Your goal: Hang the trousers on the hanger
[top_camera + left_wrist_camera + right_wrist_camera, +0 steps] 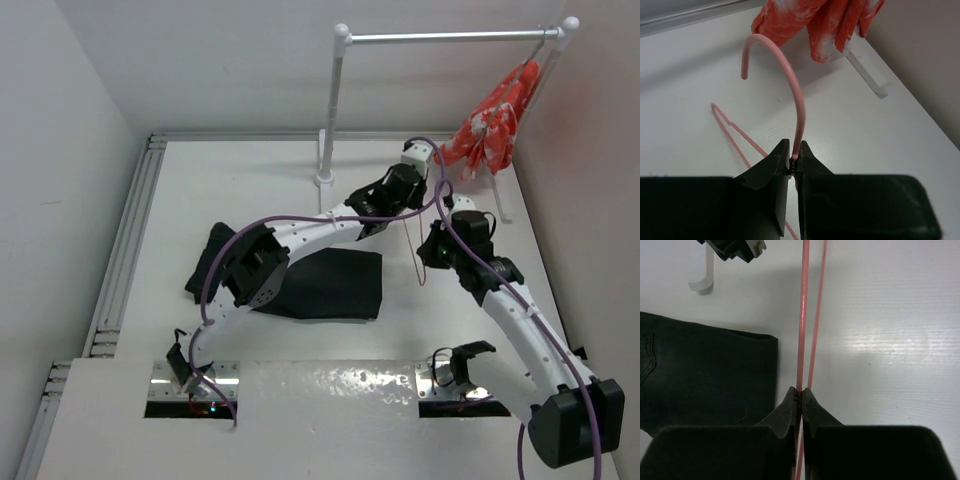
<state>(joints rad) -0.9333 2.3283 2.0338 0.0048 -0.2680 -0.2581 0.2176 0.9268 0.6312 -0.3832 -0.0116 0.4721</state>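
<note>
The trousers [325, 285] lie flat and black on the table's middle, partly under my left arm; they also show in the right wrist view [705, 370]. The hanger [420, 265] is thin pale-pink wire held well above the table between both grippers. My left gripper [794, 159] is shut on the hanger's neck below its hook [790, 65]; in the top view the left gripper [412, 200] is near the rack. My right gripper [801, 391] is shut on one hanger wire [803, 315], just right of the trousers' edge; in the top view the right gripper [432, 252] is right of the trousers.
A white clothes rack [450, 37] stands at the back, with an orange-red bundle [495, 125] hanging at its right end, close beyond the hook [815, 20]. A white rack foot [870, 75] lies on the table. Walls close in left and right.
</note>
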